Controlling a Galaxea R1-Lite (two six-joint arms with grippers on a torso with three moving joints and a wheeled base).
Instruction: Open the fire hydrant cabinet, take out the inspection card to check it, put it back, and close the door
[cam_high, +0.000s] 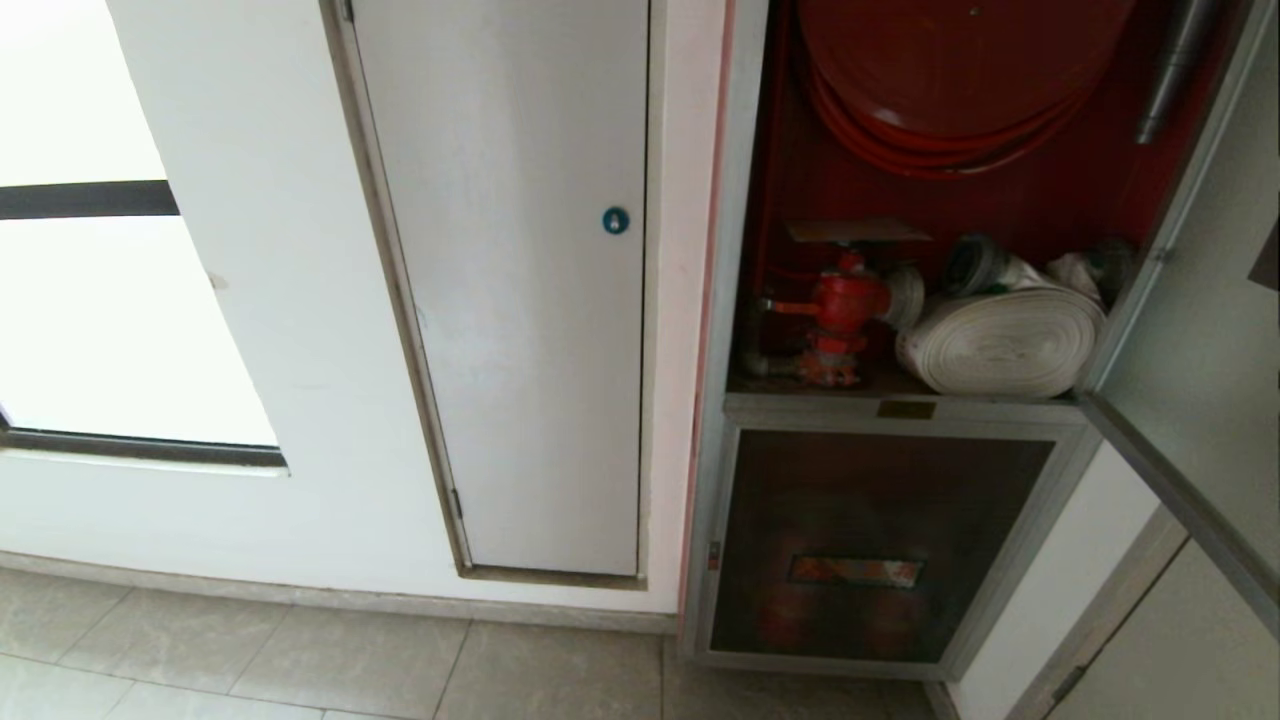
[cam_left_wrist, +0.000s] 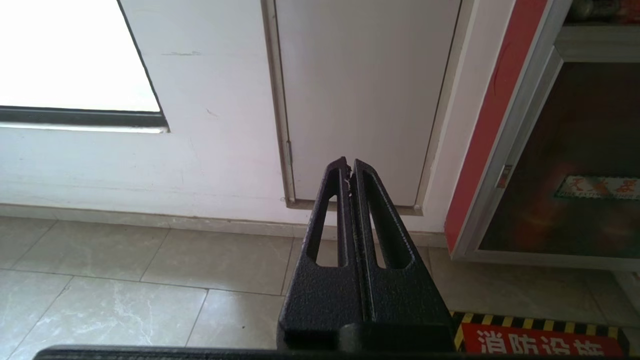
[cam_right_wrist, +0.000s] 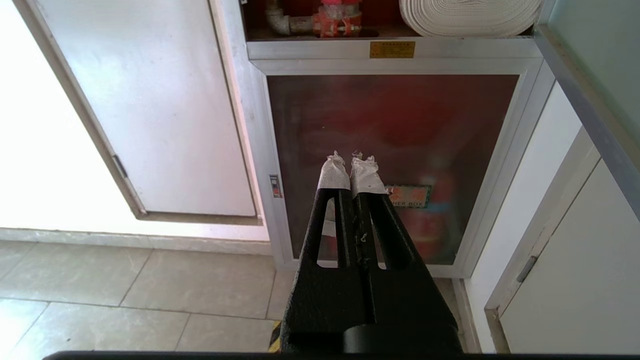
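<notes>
The fire hydrant cabinet (cam_high: 745, 200) stands open, silver-framed and red inside, with a red hose reel (cam_high: 950, 80), a red valve (cam_high: 840, 310) and a white rolled hose (cam_high: 1000, 340). Its door (cam_high: 1190, 330) is swung out to the right, edge toward me. The inspection card is on top of the red valve. Neither arm shows in the head view. My left gripper (cam_left_wrist: 349, 165) is shut and empty, low over the floor facing the white door. My right gripper (cam_right_wrist: 351, 159), its fingertips (cam_right_wrist: 334, 172) wrapped in white tape, is shut and empty in front of the cabinet's lower panel.
A smaller dark panel with a red label (cam_high: 860, 560) fills the cabinet's lower part. A plain white door with a round blue lock (cam_high: 615, 220) is to the left, a bright window (cam_high: 100, 300) beyond it. A red floor marking with yellow-black stripes (cam_left_wrist: 540, 340) lies on grey tiles.
</notes>
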